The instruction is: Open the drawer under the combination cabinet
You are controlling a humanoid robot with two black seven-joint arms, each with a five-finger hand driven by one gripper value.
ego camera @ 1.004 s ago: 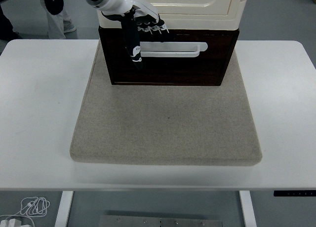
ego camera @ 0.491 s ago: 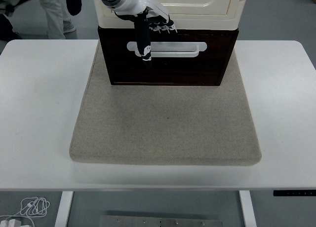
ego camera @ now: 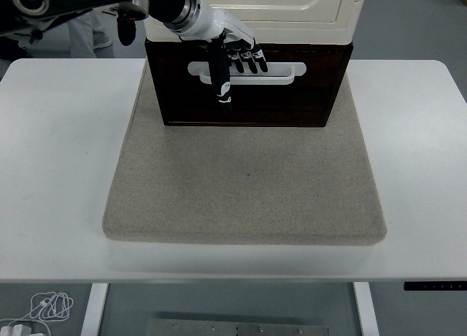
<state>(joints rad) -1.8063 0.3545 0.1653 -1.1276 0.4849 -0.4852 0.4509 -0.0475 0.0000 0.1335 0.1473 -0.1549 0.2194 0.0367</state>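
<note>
The cream combination cabinet (ego camera: 292, 14) stands at the back of a grey-beige mat (ego camera: 248, 182). Under it is the dark brown drawer (ego camera: 252, 106) with a long white handle (ego camera: 284, 73); its front looks about level with the cabinet's front. My left hand (ego camera: 237, 62) comes in from the top left and lies over the left part of the handle. Its fingers (ego camera: 249, 61) rest on the handle's upper bar and slot. The thumb (ego camera: 222, 84) points straight down across the drawer front. The fingers are not closed around the handle. My right hand is out of view.
The mat lies on the white table (ego camera: 58, 146), which reaches to both sides and to the near edge. A person's legs (ego camera: 82, 38) show at the top left behind the table. White cables (ego camera: 47, 304) lie on the floor at the bottom left.
My left hand has moved right and down, from the drawer's top edge onto the handle. The drawer has not moved.
</note>
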